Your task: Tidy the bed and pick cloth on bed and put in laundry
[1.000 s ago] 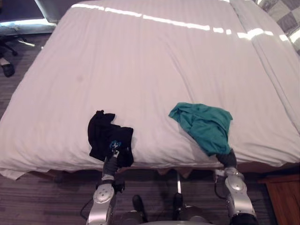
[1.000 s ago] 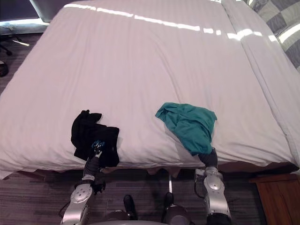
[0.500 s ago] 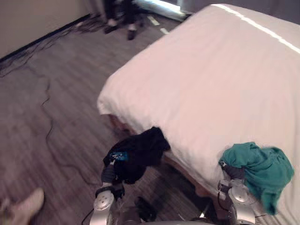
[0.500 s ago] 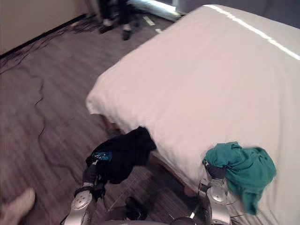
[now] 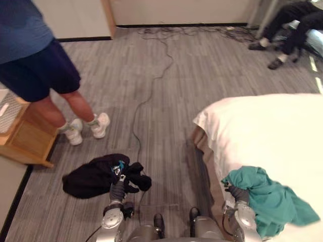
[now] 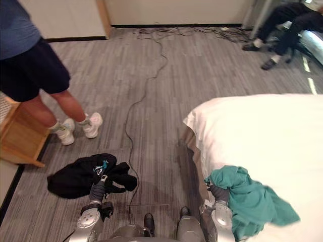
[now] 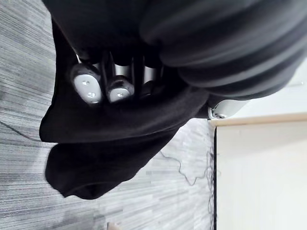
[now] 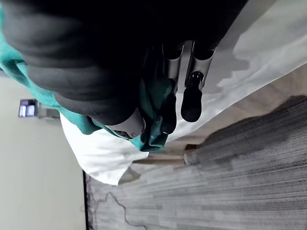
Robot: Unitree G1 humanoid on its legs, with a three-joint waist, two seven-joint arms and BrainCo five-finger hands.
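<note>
The left hand's (image 5: 119, 185) fingers (image 7: 86, 89) clench the black cloth (image 5: 88, 177) over the floor, well clear of the bed (image 5: 272, 131). The right hand (image 5: 238, 194) grips the teal cloth (image 5: 275, 204) over the bed's edge. Part of a laundry basket shows on the wooden stand at the left.

The black cloth (image 5: 95, 176) hangs in a loose, crumpled bunch from the left hand (image 7: 117, 86), whose fingers are curled into it, out over the grey floor (a small bright-blue tag shows near the grip). The teal cloth (image 5: 267, 199) is wadded in the right hand (image 8: 192, 98), and its folds spill over the near corner of the white-covered bed (image 5: 267, 136).
</note>
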